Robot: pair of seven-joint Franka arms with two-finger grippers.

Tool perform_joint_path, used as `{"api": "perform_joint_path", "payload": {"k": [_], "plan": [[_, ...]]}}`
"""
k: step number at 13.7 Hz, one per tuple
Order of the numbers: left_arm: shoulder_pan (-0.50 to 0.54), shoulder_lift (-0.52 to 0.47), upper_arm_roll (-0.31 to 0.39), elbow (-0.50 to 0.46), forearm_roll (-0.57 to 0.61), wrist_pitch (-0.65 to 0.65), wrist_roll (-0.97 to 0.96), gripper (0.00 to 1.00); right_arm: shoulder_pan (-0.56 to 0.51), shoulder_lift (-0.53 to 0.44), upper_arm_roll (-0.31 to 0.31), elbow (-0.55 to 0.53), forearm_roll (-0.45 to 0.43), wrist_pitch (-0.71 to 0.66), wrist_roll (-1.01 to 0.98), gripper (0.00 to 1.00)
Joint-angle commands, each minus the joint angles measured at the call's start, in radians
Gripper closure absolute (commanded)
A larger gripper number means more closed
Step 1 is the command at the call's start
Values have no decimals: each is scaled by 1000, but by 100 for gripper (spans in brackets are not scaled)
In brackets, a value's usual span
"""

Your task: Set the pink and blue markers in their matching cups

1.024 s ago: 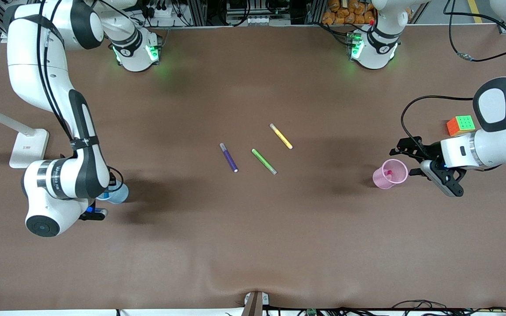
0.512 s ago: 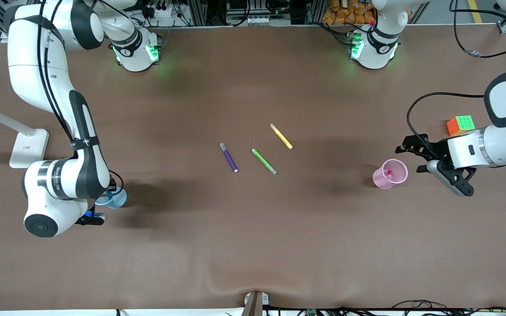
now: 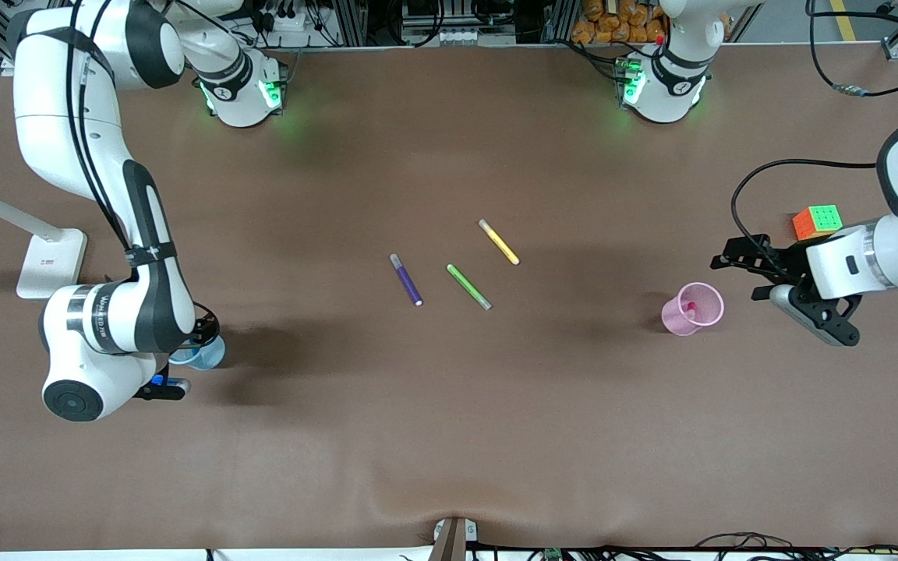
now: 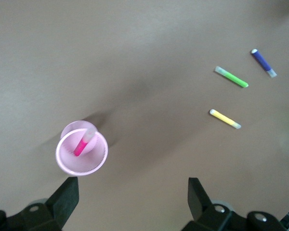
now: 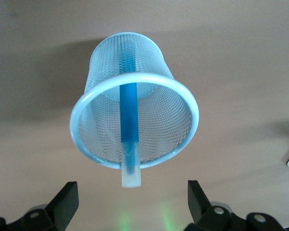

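Observation:
The pale blue mesh cup (image 5: 97, 91) stands toward the right arm's end of the table, partly hidden under the right arm (image 3: 201, 355). The blue marker (image 5: 129, 110) leans inside it, its pale cap poking over the rim. My right gripper (image 5: 132, 192) hangs open just above the cup, holding nothing. The pale pink cup (image 3: 692, 309) stands toward the left arm's end with the pink marker (image 4: 82, 143) leaning inside. My left gripper (image 4: 133, 190) is open and empty over bare table beside the pink cup (image 4: 105, 154).
A purple marker (image 3: 406, 279), a green marker (image 3: 468, 286) and a yellow marker (image 3: 498, 241) lie mid-table. A colour cube (image 3: 818, 222) sits by the left arm. A white stand (image 3: 50, 261) is at the right arm's end.
My right gripper has opened and let go of the blue marker, which now rests in the blue cup. The left gripper has drawn away from the pink cup toward its own end.

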Motion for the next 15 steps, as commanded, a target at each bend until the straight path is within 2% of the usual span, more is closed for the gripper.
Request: {"api": "perform_joint_path", "payload": {"k": [1, 5, 8, 9, 11, 13, 15], "plan": [[0, -16, -3, 65, 42, -67, -81, 0, -12, -28, 15, 15, -16, -3, -5, 0], [0, -82, -3, 73, 167, -95, -214, 0, -25, -96, 19, 13, -2, 43, -56, 0], [3, -140, -3, 68, 178, -147, -335, 0, -31, -145, 21, 6, 1, 72, -82, 0], [3, -157, -3, 67, 212, -152, -392, 0, -31, -178, 21, -31, 2, 101, -90, 0], [3, -199, -14, 62, 264, -167, -471, 0, -31, -292, 22, -197, 2, 237, -131, 0], [12, -214, -9, 68, 267, -175, -459, 0, -39, -404, 22, -363, 2, 392, -192, 0], [19, -210, -3, 103, 284, -175, -421, 0, -41, -496, 22, -475, 5, 472, -222, 0]]}}
